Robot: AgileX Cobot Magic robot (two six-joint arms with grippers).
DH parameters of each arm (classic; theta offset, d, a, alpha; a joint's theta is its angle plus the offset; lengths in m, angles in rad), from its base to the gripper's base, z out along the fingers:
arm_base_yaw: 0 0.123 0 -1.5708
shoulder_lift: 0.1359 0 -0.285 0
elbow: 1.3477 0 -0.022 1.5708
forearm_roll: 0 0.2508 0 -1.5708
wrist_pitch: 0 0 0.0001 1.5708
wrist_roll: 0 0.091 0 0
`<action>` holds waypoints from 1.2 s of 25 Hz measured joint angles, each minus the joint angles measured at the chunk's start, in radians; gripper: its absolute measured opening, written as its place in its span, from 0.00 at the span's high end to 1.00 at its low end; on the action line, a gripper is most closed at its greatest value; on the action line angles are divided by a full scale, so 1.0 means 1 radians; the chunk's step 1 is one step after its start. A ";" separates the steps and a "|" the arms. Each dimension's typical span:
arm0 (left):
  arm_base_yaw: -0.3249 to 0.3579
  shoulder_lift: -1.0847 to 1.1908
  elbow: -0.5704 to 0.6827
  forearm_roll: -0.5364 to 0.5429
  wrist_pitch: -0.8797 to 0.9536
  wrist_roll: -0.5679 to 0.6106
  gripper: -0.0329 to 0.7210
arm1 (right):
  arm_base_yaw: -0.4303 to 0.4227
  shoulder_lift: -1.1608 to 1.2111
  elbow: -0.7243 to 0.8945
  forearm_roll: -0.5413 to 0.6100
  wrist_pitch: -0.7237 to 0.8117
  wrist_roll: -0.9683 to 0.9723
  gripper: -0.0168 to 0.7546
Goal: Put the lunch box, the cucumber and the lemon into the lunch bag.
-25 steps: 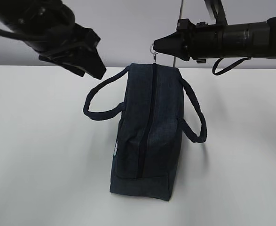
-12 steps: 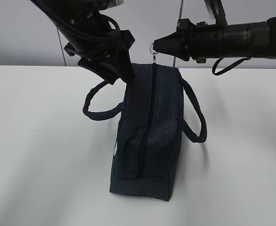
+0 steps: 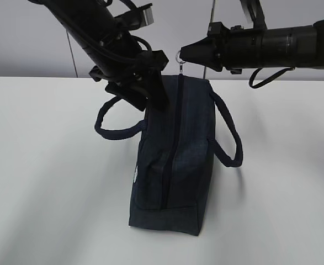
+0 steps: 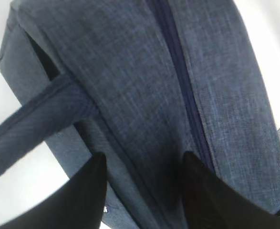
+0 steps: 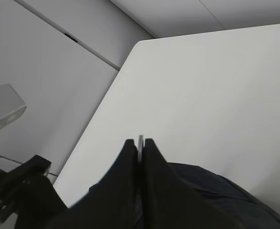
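Left wrist view shows spread jaws astride the lunch bag (image 4: pixel 130 95); its base is cut off. Right jaws pinch the ring pull (image 3: pixel 179 55).

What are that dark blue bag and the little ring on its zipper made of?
The lunch bag looks like woven fabric, matte navy: the left wrist view shows a fine heathered weave and soft folds. The ring pull, pinched by the right gripper, looks like thin metal, silvery and shiny, though it is too small to be sure.
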 joint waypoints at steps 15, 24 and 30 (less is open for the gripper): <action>0.000 0.031 -0.012 0.024 0.023 0.014 0.97 | 0.000 0.000 0.000 -0.002 -0.037 0.000 0.98; -0.004 0.023 -0.085 0.068 0.087 0.026 0.97 | 0.000 0.000 0.000 0.000 -0.091 -0.015 0.98; -0.034 0.023 -0.091 0.073 0.085 0.032 0.97 | 0.000 0.000 0.000 0.000 -0.113 -0.027 0.98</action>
